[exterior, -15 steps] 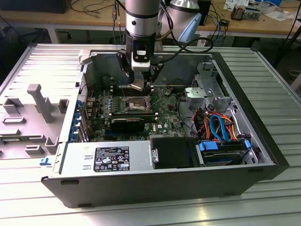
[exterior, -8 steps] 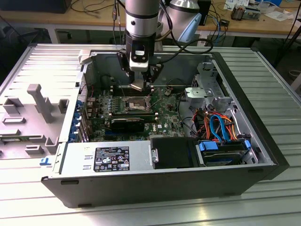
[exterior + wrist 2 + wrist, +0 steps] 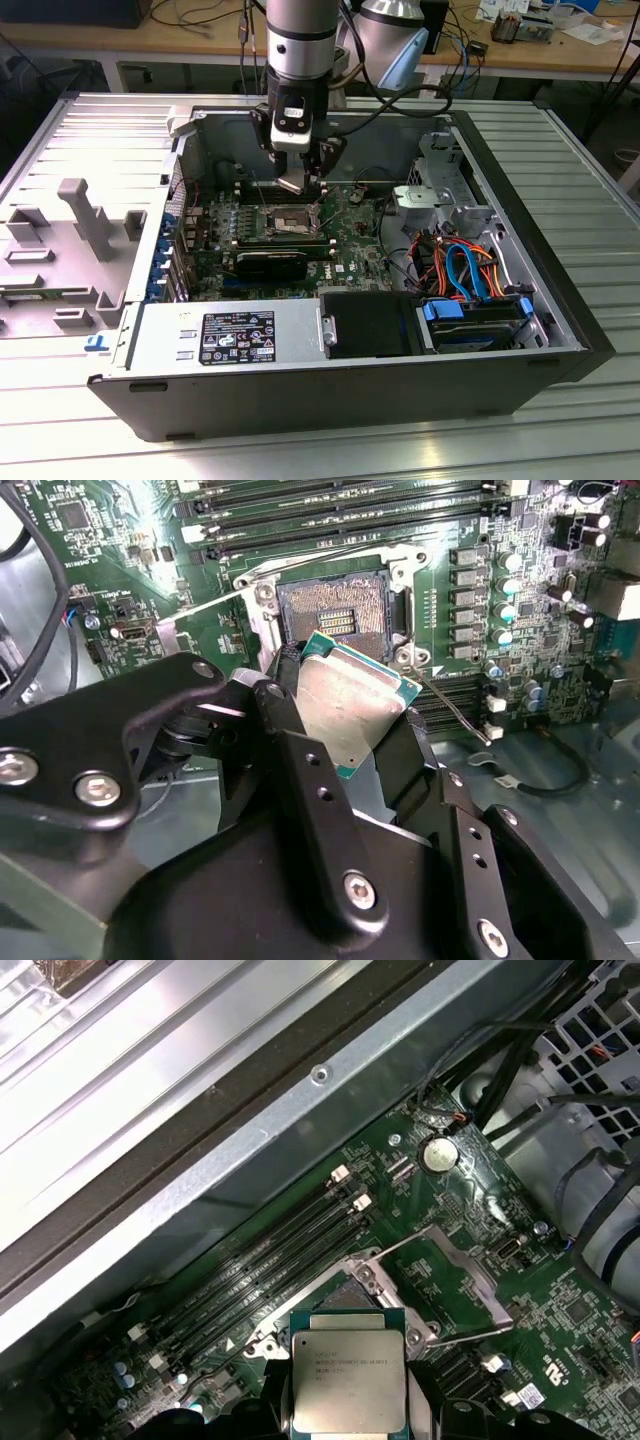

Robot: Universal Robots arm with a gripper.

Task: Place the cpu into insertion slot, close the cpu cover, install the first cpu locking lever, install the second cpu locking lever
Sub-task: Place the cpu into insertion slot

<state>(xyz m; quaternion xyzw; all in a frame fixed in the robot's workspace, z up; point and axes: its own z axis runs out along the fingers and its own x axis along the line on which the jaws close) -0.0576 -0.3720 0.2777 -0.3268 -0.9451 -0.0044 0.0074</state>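
Observation:
My gripper [image 3: 298, 180] hangs inside the open computer case, shut on the cpu [image 3: 345, 708], a flat silver-topped square chip pinched by its edges between black fingers [image 3: 290, 730]. The chip hovers tilted just above the insertion slot [image 3: 335, 608], whose dark pin grid lies bare on the green board. In the first wrist view the cpu [image 3: 348, 1370] covers part of the insertion slot [image 3: 345, 1298]. The cpu cover [image 3: 470, 1268] stands swung open beside the socket. A thin locking lever [image 3: 200, 607] sticks out, released.
Long black memory slots [image 3: 330, 500] run beside the socket. A grey power supply [image 3: 230, 335], a large black block [image 3: 365, 325] and a drive bay with blue and orange cables [image 3: 465, 275] fill the case's near side. The case wall [image 3: 300, 1110] rises close by.

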